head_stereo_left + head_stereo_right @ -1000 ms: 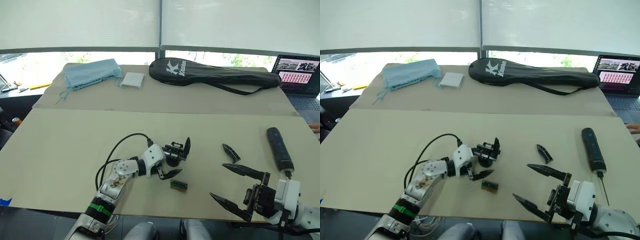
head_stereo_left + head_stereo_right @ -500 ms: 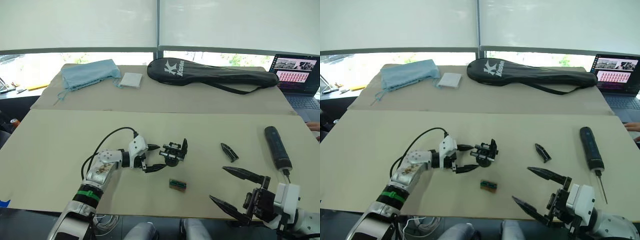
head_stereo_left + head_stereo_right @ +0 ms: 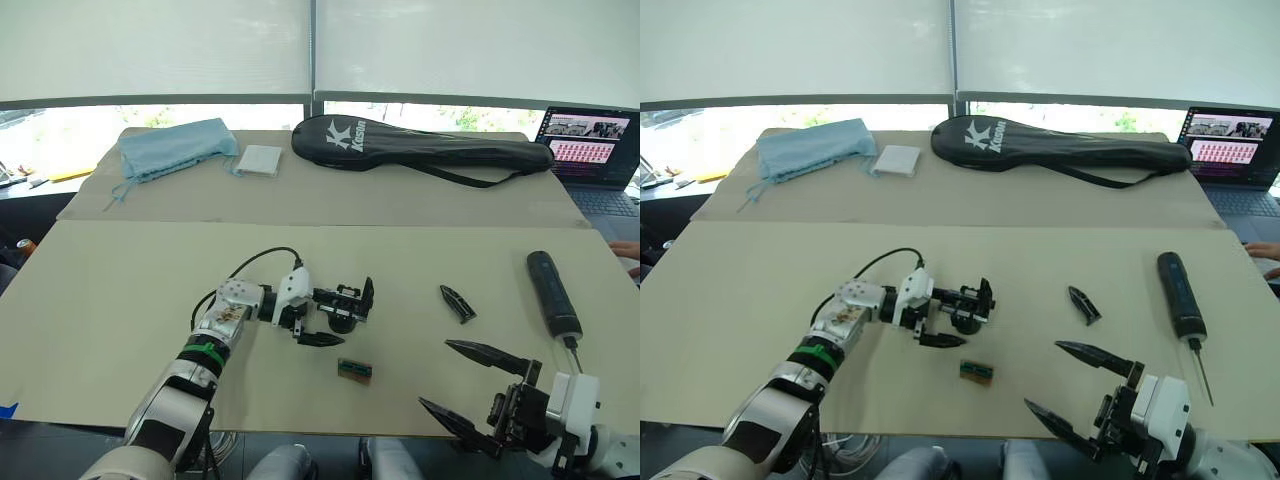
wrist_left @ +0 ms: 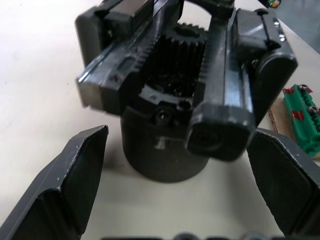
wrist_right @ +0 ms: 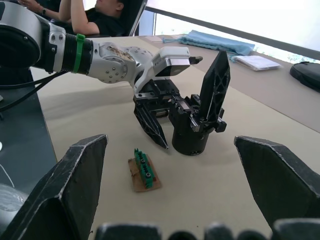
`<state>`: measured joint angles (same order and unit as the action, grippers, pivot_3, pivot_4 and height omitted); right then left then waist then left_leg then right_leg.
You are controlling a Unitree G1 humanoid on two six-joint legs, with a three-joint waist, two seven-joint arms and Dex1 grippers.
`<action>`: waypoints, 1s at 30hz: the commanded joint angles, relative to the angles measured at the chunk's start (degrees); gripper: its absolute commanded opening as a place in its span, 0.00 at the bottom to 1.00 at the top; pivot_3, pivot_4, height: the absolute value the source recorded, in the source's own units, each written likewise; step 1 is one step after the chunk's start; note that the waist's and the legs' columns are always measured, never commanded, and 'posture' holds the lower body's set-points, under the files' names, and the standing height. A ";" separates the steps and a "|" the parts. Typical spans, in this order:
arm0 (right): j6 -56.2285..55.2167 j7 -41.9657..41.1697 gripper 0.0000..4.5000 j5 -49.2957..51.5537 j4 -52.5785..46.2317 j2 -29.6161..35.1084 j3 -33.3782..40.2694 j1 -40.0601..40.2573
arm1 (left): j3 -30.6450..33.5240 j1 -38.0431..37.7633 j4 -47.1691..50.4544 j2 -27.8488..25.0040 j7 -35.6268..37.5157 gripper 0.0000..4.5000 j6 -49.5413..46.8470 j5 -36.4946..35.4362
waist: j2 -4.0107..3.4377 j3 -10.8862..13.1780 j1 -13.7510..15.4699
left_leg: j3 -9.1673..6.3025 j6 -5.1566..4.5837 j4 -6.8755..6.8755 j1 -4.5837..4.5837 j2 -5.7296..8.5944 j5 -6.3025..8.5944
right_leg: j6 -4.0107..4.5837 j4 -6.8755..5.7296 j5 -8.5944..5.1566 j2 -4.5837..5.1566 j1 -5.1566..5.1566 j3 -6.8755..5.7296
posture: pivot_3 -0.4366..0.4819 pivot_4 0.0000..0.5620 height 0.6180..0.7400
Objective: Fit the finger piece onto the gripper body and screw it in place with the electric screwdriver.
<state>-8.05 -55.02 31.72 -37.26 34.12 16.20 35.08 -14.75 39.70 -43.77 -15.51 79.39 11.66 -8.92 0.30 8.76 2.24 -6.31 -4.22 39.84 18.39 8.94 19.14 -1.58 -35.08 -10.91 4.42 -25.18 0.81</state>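
The gripper body (image 3: 346, 305) stands on its round base at the table's middle, with one black finger pointing up. My left gripper (image 3: 326, 318) is open; in the left wrist view its fingers (image 4: 70, 180) sit on either side of the gripper body's (image 4: 172, 100) base with a gap on each side. The finger piece (image 3: 457, 303) lies loose to the right. Further right lies the electric screwdriver (image 3: 554, 295), bit toward the near edge. My right gripper (image 3: 436, 374) hangs open over the near right edge, holding nothing.
A small green-and-brown box (image 3: 355, 369) lies just in front of the gripper body. On the far table are a black racket bag (image 3: 420, 147), a blue cloth (image 3: 178, 146), a white pad (image 3: 262, 160) and a laptop (image 3: 592, 145). A person (image 5: 100, 15) sits beyond the table.
My left gripper drew back to the left of the gripper body, then came forward again to straddle its base. My right gripper slid slightly toward the near edge.
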 commanded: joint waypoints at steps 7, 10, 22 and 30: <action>-3.21 -1.55 1.00 -0.12 -1.51 -1.21 0.82 1.82 | 0.83 -0.54 -0.29 1.84 -0.61 0.88 2.82 0.80 | 0.01 0.00 0.11 | 0.00 -0.24 0.01 0.01 0.01 -0.11 | -0.01 0.02 0.00 0.00 0.00 0.00 | 0.48 0.27 1.00; -4.03 -2.24 1.00 -0.38 -0.80 -1.75 0.82 2.40 | 1.66 -2.06 1.03 1.46 -0.03 0.59 3.17 -0.15 | 0.00 -0.01 -0.03 | 0.00 -0.30 0.00 0.01 0.01 -0.14 | -0.02 0.01 0.00 -0.01 -0.01 0.01 | 0.48 0.27 1.00; -5.11 -3.44 1.00 -0.66 0.50 -2.04 0.53 2.38 | 7.63 -13.83 32.35 3.31 -22.34 0.52 -14.66 -3.19 | 0.03 0.01 0.10 | 0.00 -0.28 0.00 0.05 -0.01 -0.13 | -0.01 0.00 0.00 -0.02 -0.06 0.06 | 0.48 0.27 1.00; -3.78 -3.51 1.00 -0.68 0.37 -1.40 -0.21 0.24 | 4.11 -21.89 40.38 5.46 -34.49 0.52 -16.02 2.11 | 0.03 0.02 0.29 | 0.00 0.04 -0.01 0.04 0.00 0.04 | -0.01 0.00 0.00 -0.03 -0.04 0.05 | 0.48 0.27 1.00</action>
<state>-11.09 -58.50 30.48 -35.50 32.27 15.72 35.50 -11.05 16.49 -7.61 -10.77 46.78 -5.64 -6.49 0.33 8.78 2.53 -6.31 -4.16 39.83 18.43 8.94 19.19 -1.59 -35.09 -10.91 4.39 -25.23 0.86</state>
